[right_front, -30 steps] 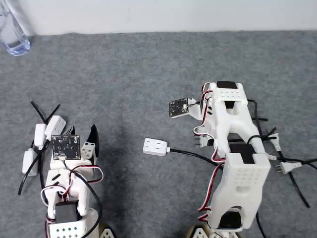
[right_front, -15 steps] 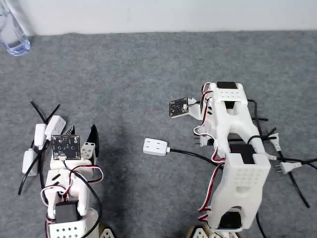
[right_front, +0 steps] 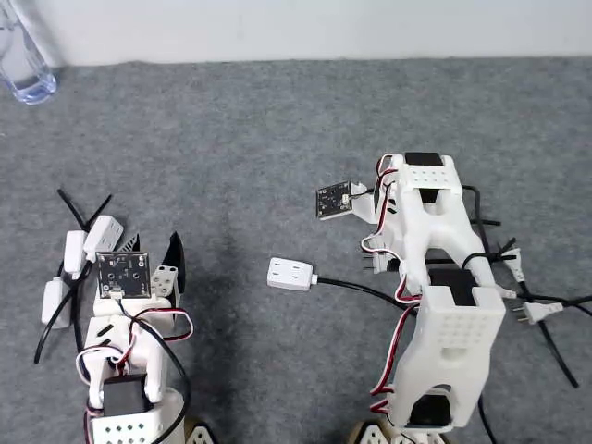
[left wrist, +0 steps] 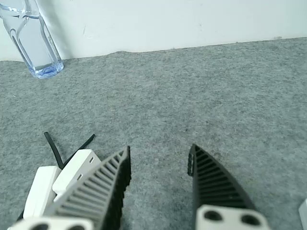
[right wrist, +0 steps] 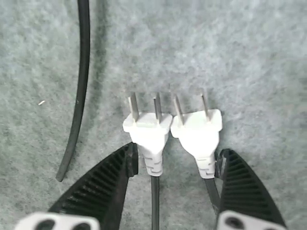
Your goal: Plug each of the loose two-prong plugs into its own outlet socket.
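Right gripper (right wrist: 177, 152): jaws spread, gripping nothing. The first plug (right wrist: 146, 129) and second plug (right wrist: 197, 127) lie side by side between its fingers, bodies touching, prongs pointing away from the wrist. Left gripper (left wrist: 159, 148): jaws spread above the grey mat (left wrist: 192, 86), with white outlet sockets (left wrist: 72, 172) just beside one finger.

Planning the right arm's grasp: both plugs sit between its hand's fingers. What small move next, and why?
Probably shift the right hand sideways toward the black cable, so only the plug nearer the cable sits between its open fingers. The second plug lies close beside it, and closing now would likely pinch both.
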